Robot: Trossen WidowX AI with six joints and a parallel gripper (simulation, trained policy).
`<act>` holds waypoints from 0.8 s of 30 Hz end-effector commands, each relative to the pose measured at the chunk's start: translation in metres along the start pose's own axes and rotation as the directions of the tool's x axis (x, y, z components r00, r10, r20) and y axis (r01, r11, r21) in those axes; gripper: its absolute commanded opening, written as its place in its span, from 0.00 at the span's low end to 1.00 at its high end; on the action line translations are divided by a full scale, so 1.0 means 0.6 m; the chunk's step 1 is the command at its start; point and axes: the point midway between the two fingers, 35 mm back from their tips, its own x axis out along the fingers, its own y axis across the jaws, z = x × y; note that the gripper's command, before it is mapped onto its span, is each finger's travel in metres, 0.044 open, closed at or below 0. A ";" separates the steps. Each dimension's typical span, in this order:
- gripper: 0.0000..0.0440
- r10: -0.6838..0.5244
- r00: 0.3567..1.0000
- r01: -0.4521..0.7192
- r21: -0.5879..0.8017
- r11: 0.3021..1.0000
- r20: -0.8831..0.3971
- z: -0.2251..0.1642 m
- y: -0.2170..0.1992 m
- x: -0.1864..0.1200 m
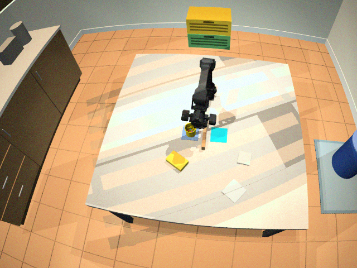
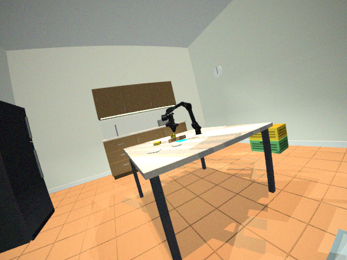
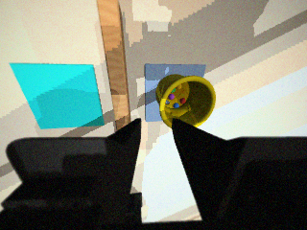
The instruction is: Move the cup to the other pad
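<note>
The yellow cup (image 1: 190, 135) (image 2: 172, 136) (image 3: 209, 107) stands upright on the blue pad (image 1: 186, 138) (image 3: 152, 79). Several small coloured marbles (image 3: 176, 105) lie inside it. The cyan pad (image 1: 218, 134) (image 2: 181, 140) (image 3: 62, 96) lies on the other side of a wooden bar, with nothing on it. My gripper (image 2: 174, 130) (image 3: 157, 122) is partly open and empty, pointing down above the table. In the wrist view the cup shows beyond the right fingertip, not between the fingers. In the top view the hand hides the fingertips.
The wooden bar (image 1: 203, 139) (image 2: 182, 137) (image 3: 115, 57) stands between the two pads. A yellow block (image 1: 177, 161) (image 2: 157, 143) lies toward the front of the cup. Two flat pale tiles, one smaller (image 1: 244, 158) and one larger (image 1: 234, 191), lie farther to the front right.
</note>
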 end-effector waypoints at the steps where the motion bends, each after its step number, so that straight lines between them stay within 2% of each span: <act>1: 0.34 -0.004 1.000 0.004 -0.014 1.000 -0.027 -0.005 -0.009 0.021; 20: 0.39 0.019 0.996 -0.033 -0.158 0.987 -0.086 -0.013 -0.023 0.128; 24: 0.21 0.020 0.996 -0.039 -0.216 0.976 -0.090 -0.015 -0.023 0.142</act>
